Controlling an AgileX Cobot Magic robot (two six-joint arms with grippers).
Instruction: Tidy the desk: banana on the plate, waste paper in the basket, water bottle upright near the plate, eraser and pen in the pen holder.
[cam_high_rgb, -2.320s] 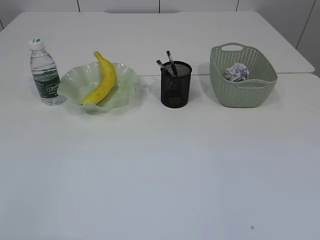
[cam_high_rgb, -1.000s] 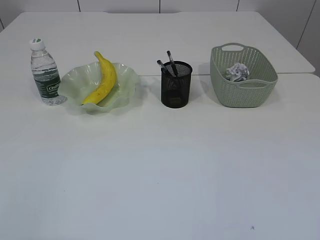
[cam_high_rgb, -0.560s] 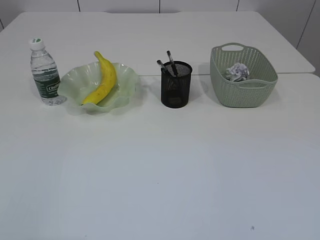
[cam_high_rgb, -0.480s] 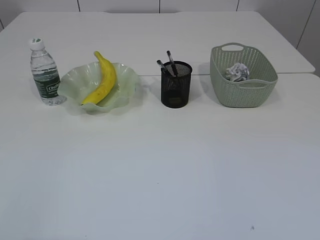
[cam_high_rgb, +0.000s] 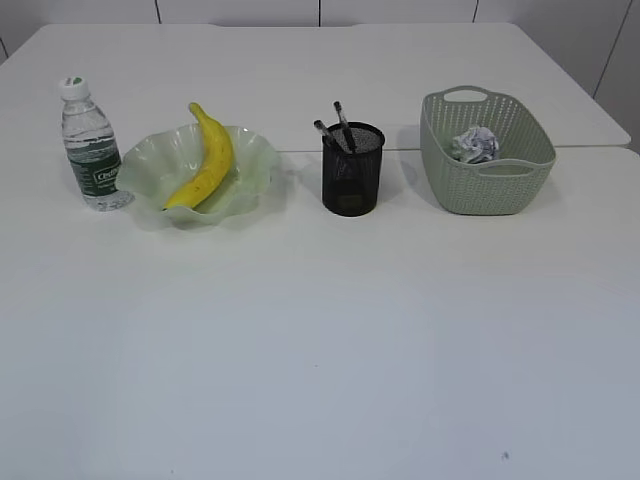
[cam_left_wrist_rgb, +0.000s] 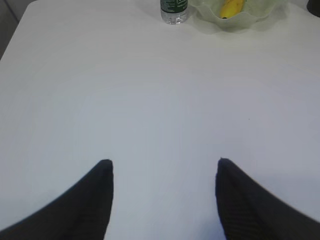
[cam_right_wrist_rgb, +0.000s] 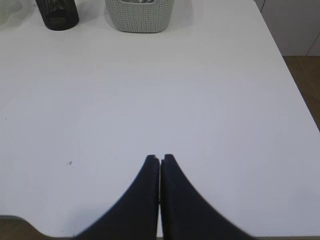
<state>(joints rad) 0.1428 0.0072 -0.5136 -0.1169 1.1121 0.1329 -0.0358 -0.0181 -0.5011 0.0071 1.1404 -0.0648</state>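
Lying lengthwise in the plate (cam_high_rgb: 196, 170), banana (cam_high_rgb: 207, 160) far ahead of the left pincer (cam_left_wrist_rgb: 162, 172), spread and empty; right pincer (cam_right_wrist_rgb: 159, 159) pressed together, farther off. Nothing apparently left to fetch.

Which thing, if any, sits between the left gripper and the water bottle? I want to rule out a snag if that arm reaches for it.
Nothing visible does. In the left wrist view only bare desk lies between the left gripper, jaws apart, and the water bottle. The plate sits to the bottle's right, off that line.
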